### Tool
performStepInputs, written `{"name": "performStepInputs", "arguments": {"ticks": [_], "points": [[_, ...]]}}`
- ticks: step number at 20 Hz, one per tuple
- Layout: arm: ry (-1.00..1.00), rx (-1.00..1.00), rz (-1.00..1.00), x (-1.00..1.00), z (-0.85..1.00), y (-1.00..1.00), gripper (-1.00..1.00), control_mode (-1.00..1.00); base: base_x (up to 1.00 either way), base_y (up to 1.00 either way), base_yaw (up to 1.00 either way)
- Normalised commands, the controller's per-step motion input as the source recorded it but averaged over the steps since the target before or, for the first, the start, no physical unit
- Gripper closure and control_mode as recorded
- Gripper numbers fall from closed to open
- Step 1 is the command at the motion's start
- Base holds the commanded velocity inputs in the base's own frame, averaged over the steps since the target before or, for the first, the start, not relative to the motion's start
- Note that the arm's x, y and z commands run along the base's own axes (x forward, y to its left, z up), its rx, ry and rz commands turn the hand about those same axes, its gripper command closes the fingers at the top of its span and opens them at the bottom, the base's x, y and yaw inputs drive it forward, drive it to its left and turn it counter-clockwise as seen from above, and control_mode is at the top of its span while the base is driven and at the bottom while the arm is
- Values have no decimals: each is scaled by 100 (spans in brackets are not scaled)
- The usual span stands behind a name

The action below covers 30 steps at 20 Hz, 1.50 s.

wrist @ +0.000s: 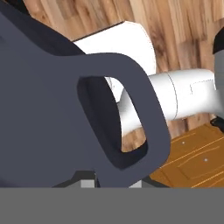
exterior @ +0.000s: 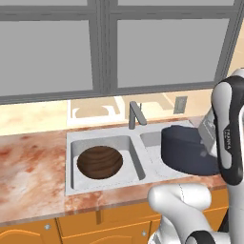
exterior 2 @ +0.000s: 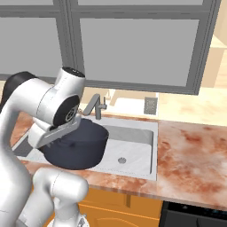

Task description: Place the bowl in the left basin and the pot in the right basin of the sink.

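Reddish marbled counter (exterior: 33,164) runs under grey windows and carries the sink (exterior: 102,136), its angular faucet (exterior: 136,114) at the back edge. Left of the faucet, the brown bowl (exterior: 100,162) lies in the left basin (exterior: 125,145). Right of the faucet, the dark pot (exterior 2: 77,144) hangs tilted above the right basin (exterior 2: 133,153), apparently clear of it. The end effector (wrist: 111,183) pinches the pot by its loop handle (wrist: 131,113).
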Motion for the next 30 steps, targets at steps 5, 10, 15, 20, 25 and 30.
{"name": "performStepInputs", "arguments": {"ticks": [5,10,15,20,25,30], "points": [[11,-5,-3,-2,0,-36,100,-100,0,0,0],[7,-5,-2,0,0,-34,100,-100,0,0,0],[0,-6,0,0,0,-30,100,-100,0,0,0],[0,-4,0,3,0,-23,100,-100,0,0,0],[-1,-2,0,6,-2,-20,100,-100,0,0,0],[-4,0,0,9,-4,-15,100,-100,0,0,0]]}}
